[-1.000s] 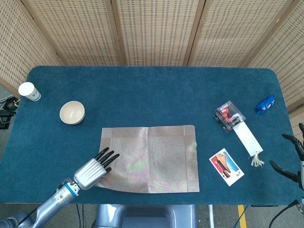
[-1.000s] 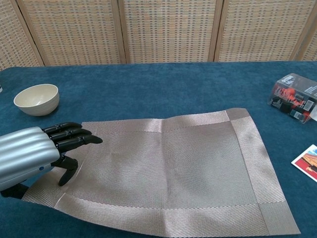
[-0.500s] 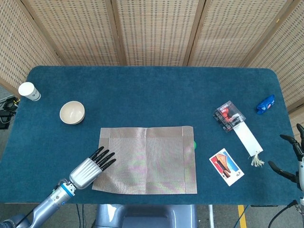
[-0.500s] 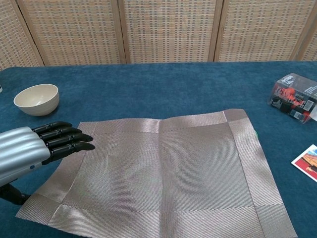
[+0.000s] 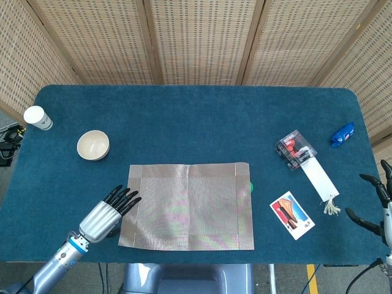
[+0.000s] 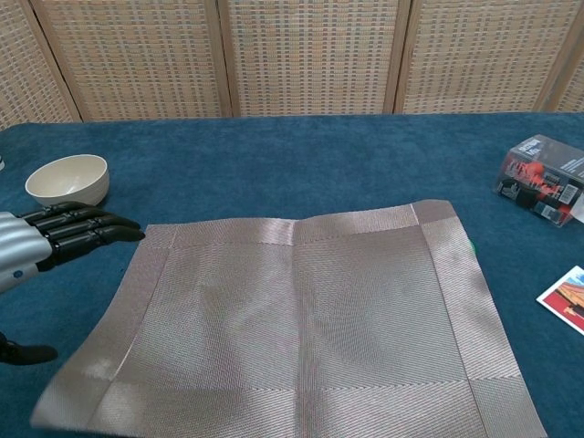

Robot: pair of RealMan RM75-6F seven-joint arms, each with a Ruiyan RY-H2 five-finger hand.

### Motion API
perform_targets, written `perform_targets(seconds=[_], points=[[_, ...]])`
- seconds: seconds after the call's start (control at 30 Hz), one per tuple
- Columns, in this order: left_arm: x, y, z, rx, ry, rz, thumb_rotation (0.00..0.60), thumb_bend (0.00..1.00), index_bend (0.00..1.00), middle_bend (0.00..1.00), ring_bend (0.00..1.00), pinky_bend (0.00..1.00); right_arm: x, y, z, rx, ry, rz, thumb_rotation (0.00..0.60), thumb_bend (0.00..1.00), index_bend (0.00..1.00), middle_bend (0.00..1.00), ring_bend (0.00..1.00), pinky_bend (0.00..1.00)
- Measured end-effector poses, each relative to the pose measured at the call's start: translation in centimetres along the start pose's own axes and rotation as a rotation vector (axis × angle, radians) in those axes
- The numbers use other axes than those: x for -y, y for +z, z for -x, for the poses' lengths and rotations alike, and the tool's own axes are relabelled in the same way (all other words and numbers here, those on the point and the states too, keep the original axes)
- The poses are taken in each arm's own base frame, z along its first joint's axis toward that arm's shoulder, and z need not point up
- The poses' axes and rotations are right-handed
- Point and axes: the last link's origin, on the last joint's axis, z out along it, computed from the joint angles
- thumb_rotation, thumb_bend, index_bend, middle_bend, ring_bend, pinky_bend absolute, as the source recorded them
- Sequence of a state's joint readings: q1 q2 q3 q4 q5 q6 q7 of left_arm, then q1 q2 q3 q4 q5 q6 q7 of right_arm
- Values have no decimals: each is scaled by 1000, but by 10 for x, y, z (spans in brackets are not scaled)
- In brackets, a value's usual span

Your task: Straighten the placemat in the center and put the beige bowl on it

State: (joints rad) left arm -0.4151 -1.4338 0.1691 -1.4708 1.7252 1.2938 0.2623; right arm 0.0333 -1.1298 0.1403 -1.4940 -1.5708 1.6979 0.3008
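Item: placemat (image 5: 187,206), woven, silvery-beige, lying almost flat, its near-left corner still dropping, at the centre of the blue worktop (image 5: 196,116), long axis running left to right, edges roughly parallel to the worktop's front edge; judged squared, so the bowl is the step in hand. Item: beige bowl (image 5: 93,145), upright and empty, on the worktop's left part, well apart from the placemat, beyond its far-left corner. Left hand (image 5: 105,212): empty, fingers (image 6: 87,225) extended and slightly apart, hovering just beside the placemat's left edge; from the chest view it appears to touch nothing. The bowl lies ahead of these fingers, farther from the robot and slightly left. Right hand (image 5: 375,202): at the worktop's far right edge, partly cut off, fingers apart, holding nothing. The left hand is far the nearer to the bowl, so the reach falls to it. Other items, right part: packaged goods (image 5: 294,149), picture card (image 5: 291,215), white tag with tassel, blue object (image 5: 342,134); paper cup (image 5: 38,117) far left.
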Motion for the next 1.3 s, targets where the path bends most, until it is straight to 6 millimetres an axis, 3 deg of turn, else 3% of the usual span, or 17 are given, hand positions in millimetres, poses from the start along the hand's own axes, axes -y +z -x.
perform_targets(seconds=[0.6,0.73,1.0,1.2,1.3], points=[[42,-33,-33,-125,-92,-283,600,130,2,0,0,0,2,-1,5,24,-10,-7,600,248,278,0,0,0],[58,-34,-36,-134,-73,-373,600,142,67,0,0,0,3,-2,7,33,-20,-10,600,247,277,0,0,0],[91,-22,-36,-122,-29,-512,600,183,129,0,0,0,3,-2,7,34,-21,-10,600,247,278,0,0,0],[118,1,-32,-67,-2,-580,600,200,205,0,0,0,3,-2,7,34,-25,-7,600,248,277,0,0,0],[128,14,-31,-40,25,-597,600,274,254,0,0,0,2,-1,7,33,-26,-3,600,248,277,0,0,0]])
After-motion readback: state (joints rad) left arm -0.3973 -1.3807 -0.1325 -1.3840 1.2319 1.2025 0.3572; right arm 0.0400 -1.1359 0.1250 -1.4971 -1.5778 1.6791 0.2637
